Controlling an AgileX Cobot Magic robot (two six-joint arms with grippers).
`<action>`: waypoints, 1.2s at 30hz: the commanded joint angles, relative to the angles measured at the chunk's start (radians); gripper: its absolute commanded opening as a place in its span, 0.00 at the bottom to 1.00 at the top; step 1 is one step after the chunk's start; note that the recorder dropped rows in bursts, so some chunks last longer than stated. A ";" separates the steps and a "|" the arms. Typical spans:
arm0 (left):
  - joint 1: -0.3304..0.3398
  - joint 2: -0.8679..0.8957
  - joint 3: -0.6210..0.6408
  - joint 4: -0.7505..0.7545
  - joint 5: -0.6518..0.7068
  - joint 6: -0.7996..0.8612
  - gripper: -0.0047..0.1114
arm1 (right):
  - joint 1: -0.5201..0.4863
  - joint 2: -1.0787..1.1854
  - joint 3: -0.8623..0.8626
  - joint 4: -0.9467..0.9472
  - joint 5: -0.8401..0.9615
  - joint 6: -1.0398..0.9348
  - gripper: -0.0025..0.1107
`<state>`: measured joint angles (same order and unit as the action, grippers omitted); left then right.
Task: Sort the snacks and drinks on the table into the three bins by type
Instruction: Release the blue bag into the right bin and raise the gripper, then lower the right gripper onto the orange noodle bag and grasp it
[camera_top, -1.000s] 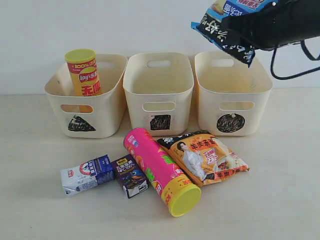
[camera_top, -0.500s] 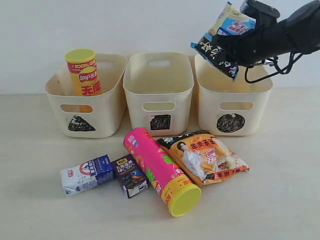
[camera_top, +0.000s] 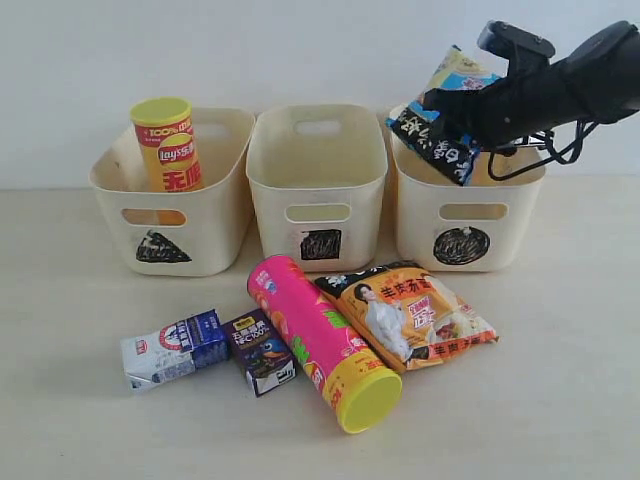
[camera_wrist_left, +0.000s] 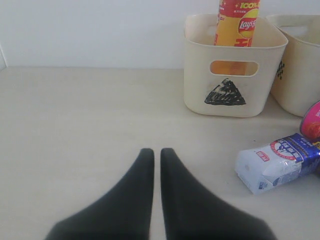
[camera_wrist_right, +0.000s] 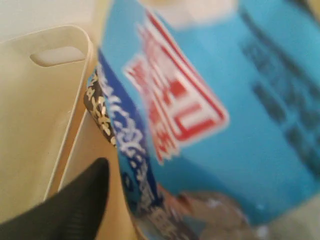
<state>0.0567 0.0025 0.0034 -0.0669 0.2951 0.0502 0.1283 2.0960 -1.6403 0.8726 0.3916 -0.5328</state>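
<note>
Exterior view: crinkly blue-white bag (camera_top: 432, 138) at right claw (camera_top: 462, 112), grip unclear; left claw (camera_wrist_left: 154, 157) clenched

The blue-white bag (camera_top: 434, 138) sat tilted, lower end dipping into the circle bin (camera_top: 505, 228); the yellow-red tube (camera_top: 166, 148) stood upright in the triangle bin (camera_top: 215, 228). On the counter (camera_top: 560, 400) lay the pink tube (camera_top: 312, 338), the orange bag (camera_top: 410, 315) beside it, the white-and-blue carton (camera_top: 172, 348) and the purple carton (camera_top: 260, 352).

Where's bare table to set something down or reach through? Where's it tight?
Bare table left of the white-blue carton and triangle bin; also right of the orange bag, in front of the circle bin. Square bin shows nothing inside. Crowded centre-front: that carton, purple carton, pink tube, orange bag bunched.
</note>
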 joint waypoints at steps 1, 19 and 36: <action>0.003 -0.003 -0.003 -0.003 -0.010 -0.004 0.07 | -0.009 -0.005 -0.008 -0.025 0.008 0.001 0.68; 0.003 -0.003 -0.003 -0.003 -0.010 -0.004 0.07 | -0.100 -0.154 -0.008 -0.164 0.153 0.053 0.61; 0.003 -0.003 -0.003 -0.003 -0.010 -0.004 0.07 | -0.097 -0.344 -0.008 -0.453 0.501 -0.205 0.02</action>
<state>0.0567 0.0025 0.0034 -0.0669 0.2951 0.0502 0.0358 1.7790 -1.6422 0.4711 0.7837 -0.7207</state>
